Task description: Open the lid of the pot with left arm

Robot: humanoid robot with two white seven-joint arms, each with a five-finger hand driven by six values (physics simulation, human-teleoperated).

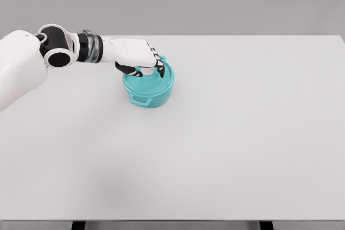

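Curling around the lid of a round teal pot, glossy white left robot hand, matte table.

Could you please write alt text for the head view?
The robot's left hand is over a teal pot on a white table, fingers curled down onto its lid, which looks still seated. The right arm is out of view.

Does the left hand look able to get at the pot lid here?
Probably yes: the left hand is already over the lid of the pot, fingers curled down onto it, with nothing in between.
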